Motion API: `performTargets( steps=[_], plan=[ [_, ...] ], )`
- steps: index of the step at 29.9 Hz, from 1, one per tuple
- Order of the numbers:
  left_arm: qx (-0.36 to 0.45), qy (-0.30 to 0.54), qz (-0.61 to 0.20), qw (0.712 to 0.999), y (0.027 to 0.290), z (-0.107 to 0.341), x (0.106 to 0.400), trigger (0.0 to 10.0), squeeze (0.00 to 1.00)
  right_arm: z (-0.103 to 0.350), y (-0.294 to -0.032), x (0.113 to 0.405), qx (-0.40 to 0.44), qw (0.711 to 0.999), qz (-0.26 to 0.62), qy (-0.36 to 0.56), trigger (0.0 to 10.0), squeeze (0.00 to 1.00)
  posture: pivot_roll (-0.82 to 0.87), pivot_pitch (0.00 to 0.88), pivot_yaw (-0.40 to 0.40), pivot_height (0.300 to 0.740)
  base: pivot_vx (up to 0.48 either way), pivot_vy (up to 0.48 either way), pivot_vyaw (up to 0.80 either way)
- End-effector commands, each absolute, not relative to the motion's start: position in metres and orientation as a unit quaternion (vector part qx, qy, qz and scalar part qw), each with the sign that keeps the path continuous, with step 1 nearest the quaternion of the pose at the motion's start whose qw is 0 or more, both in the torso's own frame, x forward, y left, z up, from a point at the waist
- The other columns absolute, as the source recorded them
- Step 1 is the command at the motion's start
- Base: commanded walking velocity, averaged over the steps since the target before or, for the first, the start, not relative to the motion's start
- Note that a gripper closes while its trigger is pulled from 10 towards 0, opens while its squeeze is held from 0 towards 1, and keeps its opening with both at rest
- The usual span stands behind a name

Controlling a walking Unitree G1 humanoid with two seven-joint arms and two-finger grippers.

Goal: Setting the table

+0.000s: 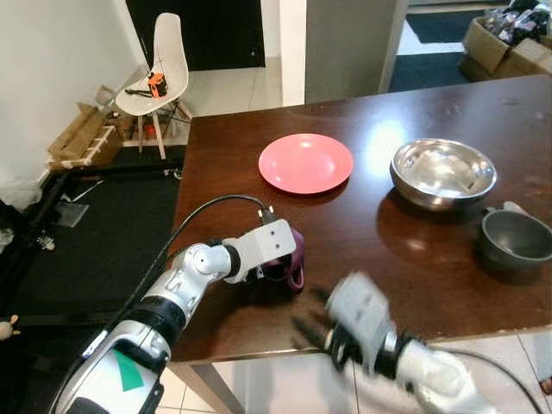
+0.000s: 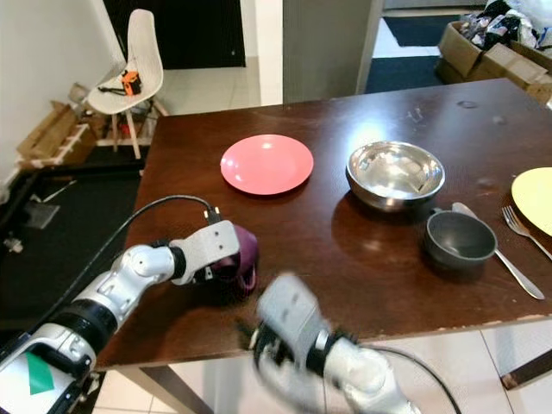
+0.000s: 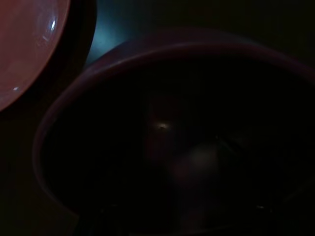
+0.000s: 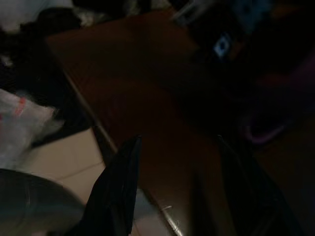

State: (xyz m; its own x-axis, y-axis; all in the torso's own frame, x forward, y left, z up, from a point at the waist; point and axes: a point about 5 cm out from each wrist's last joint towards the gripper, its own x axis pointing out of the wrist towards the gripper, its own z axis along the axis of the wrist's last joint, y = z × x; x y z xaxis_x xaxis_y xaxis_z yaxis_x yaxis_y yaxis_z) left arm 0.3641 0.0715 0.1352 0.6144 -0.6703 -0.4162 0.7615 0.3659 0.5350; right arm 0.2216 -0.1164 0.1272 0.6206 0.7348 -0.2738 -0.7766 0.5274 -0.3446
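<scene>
A purple mug [image 1: 291, 259] sits near the front left of the dark wooden table [image 1: 388, 250]. My left gripper [image 1: 274, 259] is right up against it, and the left wrist view looks straight into the dark mug [image 3: 172, 147]. The right gripper [image 1: 312, 332] is blurred at the table's front edge, just right of the mug. In the right wrist view, its fingers [image 4: 120, 182] stand open over that edge with nothing between them, and the mug's handle [image 4: 266, 132] lies beyond. Farther back are a pink plate [image 1: 306, 163], a steel bowl [image 1: 442, 172] and a grey cup [image 1: 515, 239].
At the table's right edge lie a yellow plate [image 2: 539, 198], a fork [image 2: 522, 228] and a spoon [image 2: 500, 250]. A white chair [image 1: 159, 69] with an orange tool stands back left, next to cardboard boxes [image 1: 82, 138]. Black mats cover the floor on the left.
</scene>
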Motion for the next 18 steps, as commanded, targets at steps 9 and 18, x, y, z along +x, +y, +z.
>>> performTargets(
  steps=[9, 18],
  plan=[
    [0.301, 0.137, -0.438, 0.836, 0.068, 0.123, 0.360, 10.0, 0.00, 0.110, -0.115, 0.231, -0.414, 0.818, 0.399, 0.002, 10.0, 0.00, -0.09, 0.049, 0.172, 0.740, 0.000, 0.000, 0.00],
    [0.300, 0.145, -0.437, 0.835, 0.078, 0.127, 0.361, 10.0, 0.00, 0.106, -0.111, 0.257, -0.422, 0.846, 0.324, -0.032, 10.0, 0.00, -0.07, 0.050, 0.171, 0.740, 0.000, 0.000, 0.00]
  ],
)
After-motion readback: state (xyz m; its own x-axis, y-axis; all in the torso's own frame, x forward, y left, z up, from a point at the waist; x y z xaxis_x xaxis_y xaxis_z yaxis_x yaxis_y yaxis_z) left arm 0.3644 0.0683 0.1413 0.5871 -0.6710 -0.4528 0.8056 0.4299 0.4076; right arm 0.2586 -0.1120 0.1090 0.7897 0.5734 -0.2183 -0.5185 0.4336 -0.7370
